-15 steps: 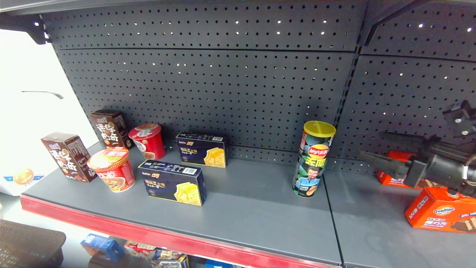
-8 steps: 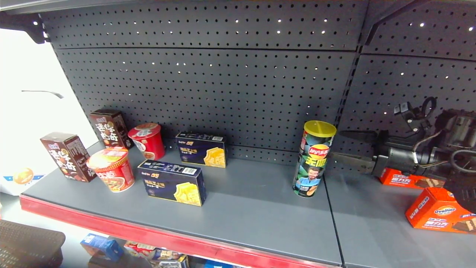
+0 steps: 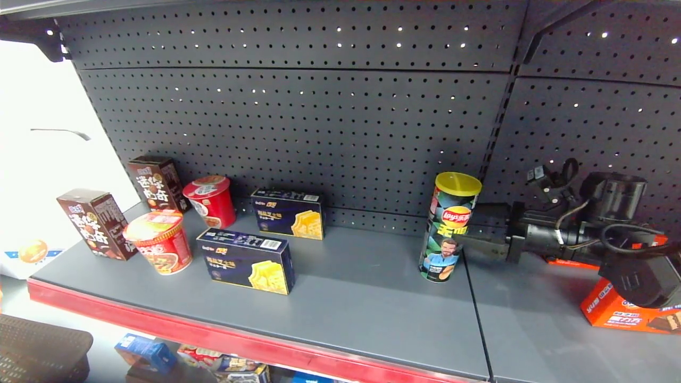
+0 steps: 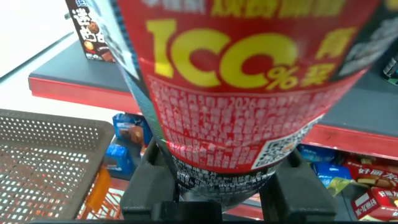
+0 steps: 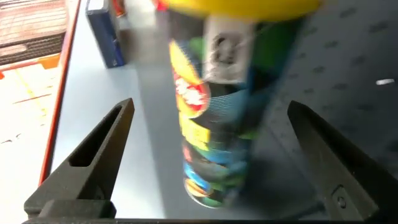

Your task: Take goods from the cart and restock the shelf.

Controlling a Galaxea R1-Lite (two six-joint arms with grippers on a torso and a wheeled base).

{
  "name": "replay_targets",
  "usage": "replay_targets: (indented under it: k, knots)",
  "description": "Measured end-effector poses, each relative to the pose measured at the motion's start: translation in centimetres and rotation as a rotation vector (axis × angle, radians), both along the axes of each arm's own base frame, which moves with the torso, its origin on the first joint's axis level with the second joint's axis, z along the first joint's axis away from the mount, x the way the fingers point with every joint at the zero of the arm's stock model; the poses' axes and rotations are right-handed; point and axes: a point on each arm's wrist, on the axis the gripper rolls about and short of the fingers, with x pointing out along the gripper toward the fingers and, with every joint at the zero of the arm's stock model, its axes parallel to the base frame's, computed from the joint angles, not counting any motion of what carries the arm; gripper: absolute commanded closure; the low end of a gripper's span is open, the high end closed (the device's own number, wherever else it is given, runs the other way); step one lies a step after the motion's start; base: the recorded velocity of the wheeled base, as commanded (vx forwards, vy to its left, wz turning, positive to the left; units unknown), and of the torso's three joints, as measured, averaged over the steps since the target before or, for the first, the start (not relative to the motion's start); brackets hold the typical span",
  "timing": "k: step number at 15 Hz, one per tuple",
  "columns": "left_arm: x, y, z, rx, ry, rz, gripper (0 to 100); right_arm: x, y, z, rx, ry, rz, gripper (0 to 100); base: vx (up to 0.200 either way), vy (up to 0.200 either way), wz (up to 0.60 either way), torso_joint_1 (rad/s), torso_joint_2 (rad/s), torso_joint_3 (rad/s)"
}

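A tall chip can [image 3: 449,226] with a yellow lid stands upright on the grey shelf [image 3: 362,298], right of middle. My right gripper [image 3: 471,226] is open at the can's right side. In the right wrist view the chip can [image 5: 214,124] stands between the spread fingers [image 5: 93,168] of the right gripper [image 5: 211,109], with gaps on both sides. My left gripper [image 4: 221,186] is shut on a red printed can [image 4: 236,81], held in front of the shelf's red front edge [image 4: 74,93].
At the shelf's left stand two brown boxes [image 3: 98,223], two red cup noodles [image 3: 159,242] and two dark blue boxes [image 3: 247,260]. Orange boxes [image 3: 620,311] lie under the right arm. A mesh cart basket [image 4: 43,155] sits low on the left. Open shelf lies in front of the can.
My right gripper has moved left from above the orange boxes to the chip can, staying open. The can and the other goods have not moved.
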Motion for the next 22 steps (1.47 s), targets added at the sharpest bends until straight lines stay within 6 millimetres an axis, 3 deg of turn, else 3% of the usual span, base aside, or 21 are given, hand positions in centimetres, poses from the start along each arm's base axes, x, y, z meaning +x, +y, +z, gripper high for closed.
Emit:
replay_targets:
  k: [7,13,14,19,22]
  knots:
    - [0.0,0.0,0.0,0.000,0.001,0.000,100,1.3,1.6,-2.9,-0.017,0.056,-0.003,0,0.000,0.000,0.00,0.000,0.00,0.000]
    - [-0.2,0.0,-0.4,0.006,0.033,0.001,100,2.7,2.7,-3.9,-0.017,0.051,0.005,0,0.000,0.000,0.00,0.000,0.00,0.000]
    - [-0.3,0.1,-0.6,0.008,0.041,0.001,100,2.9,2.8,-3.9,-0.016,0.046,0.007,100,0.000,0.000,0.00,0.000,0.00,0.000]
    - [-1.4,0.3,-1.1,0.009,0.044,0.000,100,2.7,2.8,-4.4,-0.018,0.052,0.003,100,0.000,0.000,0.00,0.000,0.00,0.000]
    - [-1.8,0.4,-0.4,0.003,0.009,-0.001,100,1.3,2.6,-4.1,-0.022,0.066,-0.007,100,0.000,0.000,0.00,0.000,0.00,0.000]
